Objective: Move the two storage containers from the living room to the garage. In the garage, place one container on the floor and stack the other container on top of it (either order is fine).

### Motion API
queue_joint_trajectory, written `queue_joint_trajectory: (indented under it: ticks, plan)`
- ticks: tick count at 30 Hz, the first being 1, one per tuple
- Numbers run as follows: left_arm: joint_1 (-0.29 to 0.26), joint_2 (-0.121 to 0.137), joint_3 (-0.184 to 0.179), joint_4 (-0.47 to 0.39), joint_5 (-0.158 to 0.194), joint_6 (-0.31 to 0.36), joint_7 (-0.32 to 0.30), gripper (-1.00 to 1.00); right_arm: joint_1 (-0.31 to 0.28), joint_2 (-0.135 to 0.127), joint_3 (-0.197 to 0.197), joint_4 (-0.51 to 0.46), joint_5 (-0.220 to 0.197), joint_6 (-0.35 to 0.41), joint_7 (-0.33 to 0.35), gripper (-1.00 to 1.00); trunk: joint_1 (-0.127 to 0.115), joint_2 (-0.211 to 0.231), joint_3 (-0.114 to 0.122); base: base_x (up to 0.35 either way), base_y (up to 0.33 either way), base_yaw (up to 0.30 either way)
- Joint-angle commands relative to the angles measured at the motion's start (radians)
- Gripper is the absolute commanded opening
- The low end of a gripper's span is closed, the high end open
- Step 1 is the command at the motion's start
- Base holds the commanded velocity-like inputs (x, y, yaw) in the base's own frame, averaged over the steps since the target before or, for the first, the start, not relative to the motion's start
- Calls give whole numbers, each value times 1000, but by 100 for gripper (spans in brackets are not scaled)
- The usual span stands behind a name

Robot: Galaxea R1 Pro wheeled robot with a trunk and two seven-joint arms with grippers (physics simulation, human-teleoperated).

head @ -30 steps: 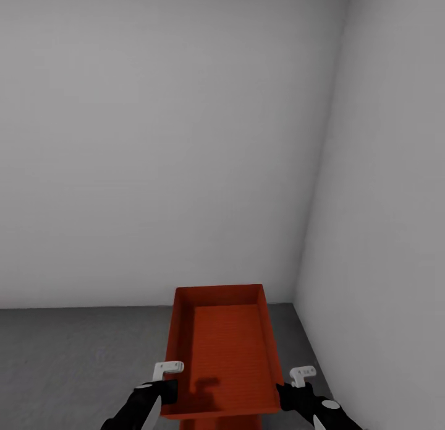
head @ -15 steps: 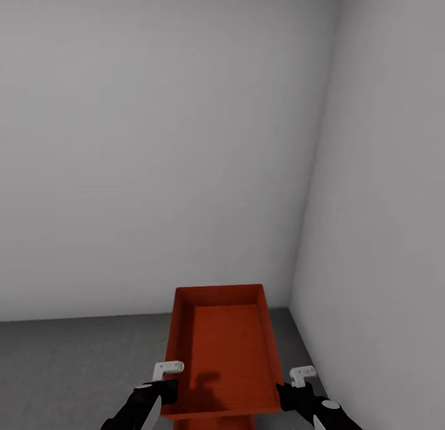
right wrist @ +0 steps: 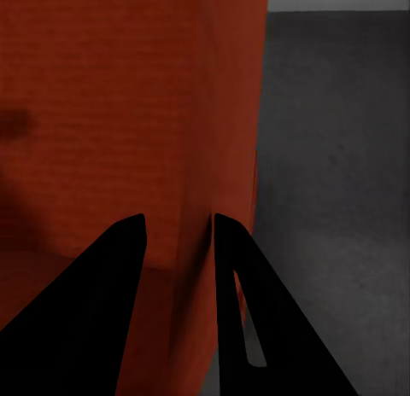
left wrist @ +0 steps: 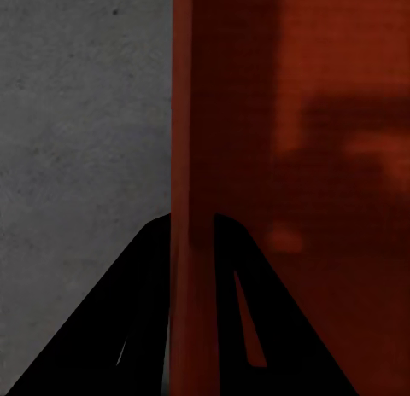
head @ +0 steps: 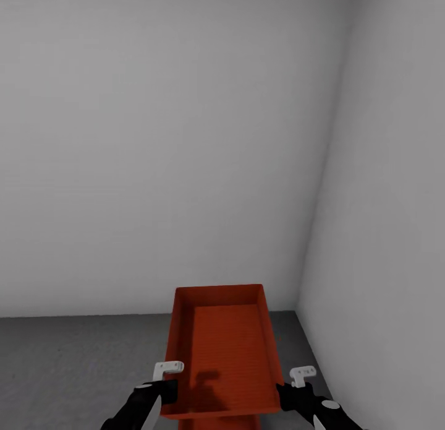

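Observation:
One orange-red storage container [head: 222, 349], open-topped and empty, is held level in front of me above the dark grey concrete floor [head: 74, 368]. My left gripper [head: 165, 390] is shut on its left side wall near the close corner. My right gripper [head: 284, 393] is shut on the right side wall. In the left wrist view the thin wall [left wrist: 192, 157] runs between the two black fingers of the gripper [left wrist: 192, 221]. In the right wrist view the gripper [right wrist: 179, 221] pinches the wall [right wrist: 196, 114] the same way. A strip of orange-red [head: 210, 422] shows under the container's near edge; what it belongs to I cannot tell.
I face a corner of the garage. A plain pale grey wall [head: 154, 139] stands straight ahead and another wall [head: 395, 232] closes the right side. Speckled floor [left wrist: 77, 114] stretches out to the left of the container, and a narrower band of floor [right wrist: 342, 157] lies on its right.
The view has shifted slightly: the wall corner slid left, then back right, and the floor line dropped a little. The container and both grippers keep the same place in the picture.

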Motion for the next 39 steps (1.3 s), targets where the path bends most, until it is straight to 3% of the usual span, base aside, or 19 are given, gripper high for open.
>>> queue_joint_trajectory:
  ticks: [1, 10, 39]
  plan:
    - [-1, -2, 21, -34, -14, 6, 2, -100, 0, 10, 16, 2, -10, -1, 23, -100, 0, -2, -2, 0, 0, 6]
    - [-1, -2, 21, -34, -14, 6, 2, -100, 0, 10, 16, 2, -10, -1, 23, -100, 0, -2, -2, 0, 0, 116]
    - [-1, -4, 21, -35, -14, 5, -3, -100, 0, 10, 16, 2, -10, -1, 24, -100, 0, -2, -2, 0, 0, 2]
